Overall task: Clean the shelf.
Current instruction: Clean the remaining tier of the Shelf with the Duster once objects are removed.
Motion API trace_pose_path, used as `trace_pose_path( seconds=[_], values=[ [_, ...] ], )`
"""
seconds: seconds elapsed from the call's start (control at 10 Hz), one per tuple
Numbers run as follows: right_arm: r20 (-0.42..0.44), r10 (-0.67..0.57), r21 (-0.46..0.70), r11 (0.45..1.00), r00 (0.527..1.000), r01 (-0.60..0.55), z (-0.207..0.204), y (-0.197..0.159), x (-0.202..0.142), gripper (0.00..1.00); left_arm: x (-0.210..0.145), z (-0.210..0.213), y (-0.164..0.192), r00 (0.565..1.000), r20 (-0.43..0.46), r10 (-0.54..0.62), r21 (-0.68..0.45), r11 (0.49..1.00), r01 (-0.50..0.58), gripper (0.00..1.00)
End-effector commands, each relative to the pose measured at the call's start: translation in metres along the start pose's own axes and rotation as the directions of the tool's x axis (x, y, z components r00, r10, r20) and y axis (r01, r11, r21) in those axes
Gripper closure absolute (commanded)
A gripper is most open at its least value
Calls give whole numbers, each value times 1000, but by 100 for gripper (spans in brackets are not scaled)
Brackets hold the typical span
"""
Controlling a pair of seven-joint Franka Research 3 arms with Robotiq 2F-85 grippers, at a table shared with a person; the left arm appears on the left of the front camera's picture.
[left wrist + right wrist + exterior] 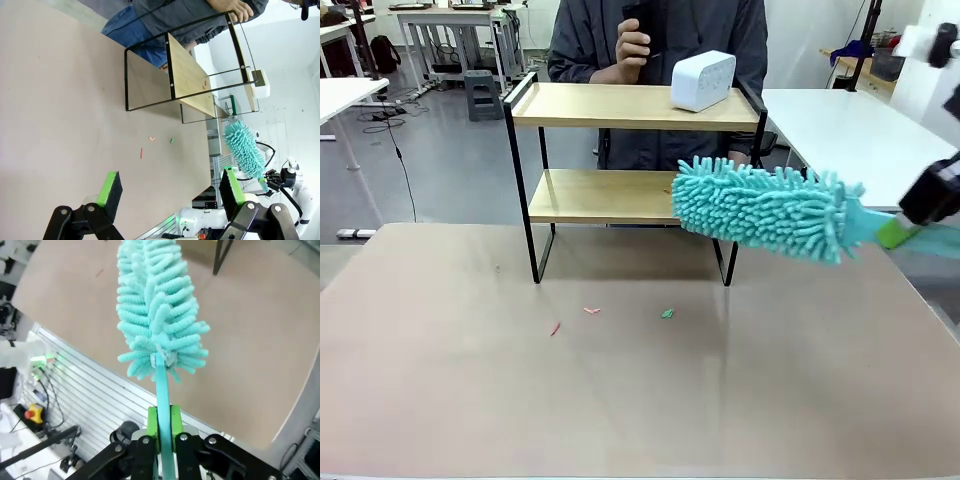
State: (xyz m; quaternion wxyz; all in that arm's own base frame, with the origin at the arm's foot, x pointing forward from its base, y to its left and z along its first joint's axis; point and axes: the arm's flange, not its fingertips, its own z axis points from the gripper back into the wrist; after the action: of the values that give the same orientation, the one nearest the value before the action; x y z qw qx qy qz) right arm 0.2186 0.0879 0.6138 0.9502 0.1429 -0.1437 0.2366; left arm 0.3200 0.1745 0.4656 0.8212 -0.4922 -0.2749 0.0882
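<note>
shelf (630,108) stands at the far middle of the table (620,400), just in front of the person. judged by its thin black frame and two pale boards, it is light and stiff, and likely to slide or rock on its slim legs if pushed hard, so strokes should be gentle. any steadying hold belongs on the frame, not the boards.

the top board carries a white box (704,80) toward its right end. in the left wrist view, the lower board has a few small reddish bits (204,84). more scraps (591,311) lie on the table in front.

the right gripper (164,422) is clamped on the thin handle of a teal duster (760,208). its soft, shaggy head sits at the right end of the lower board, though whether it touches cannot be told. the head will give easily, while the handle looks rigid.

the left gripper (169,187) hangs over bare table with its jaws spread wide, holding nothing.
</note>
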Motion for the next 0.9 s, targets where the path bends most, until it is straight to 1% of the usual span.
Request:
trace_pose_path(
  seconds=[0.0, 0.1, 0.2, 0.3, 0.4, 0.6, 0.7, 0.8],
  values=[
    [10, 9, -25, 1000, 1000, -9, -7, 7, 9, 88, 0, -2, 0, 1000, 15, -18, -20, 1000, 19, 0],
    [62, -36, -82, 996, 997, 41, -15, 6, 28, 88, 0, -2, 0, 1000, 15, -18, -20, 1000, 19, 0],
    [73, -53, -109, 992, 996, 60, -32, 1, 48, 88, 0, -2, 0, 1000, 15, -18, -20, 1000, 19, 0],
    [93, -72, -104, 991, 993, 81, -40, -8, 58, 88, 0, -2, 0, 1000, 15, -18, -20, 1000, 19, 0],
    [168, -126, -118, 982, 978, 146, -52, -20, 72, 88, 0, -2, 0, 1000, 15, -18, -20, 1000, 19, 0],
    [178, -132, -115, 981, 975, 154, -69, -26, 88, 88, 0, -2, 0, 1000, 15, -18, -20, 1000, 19, 0],
    [199, -150, -116, 978, 968, 176, -80, -27, 97, 88, 0, -2, 0, 1000, 15, -18, -20, 1000, 19, 0],
    [213, -154, -153, 970, 965, 189, -91, -27, 103, 88, 0, -2, 0, 1000, 15, -18, -20, 1000, 19, 0]
  ],
)
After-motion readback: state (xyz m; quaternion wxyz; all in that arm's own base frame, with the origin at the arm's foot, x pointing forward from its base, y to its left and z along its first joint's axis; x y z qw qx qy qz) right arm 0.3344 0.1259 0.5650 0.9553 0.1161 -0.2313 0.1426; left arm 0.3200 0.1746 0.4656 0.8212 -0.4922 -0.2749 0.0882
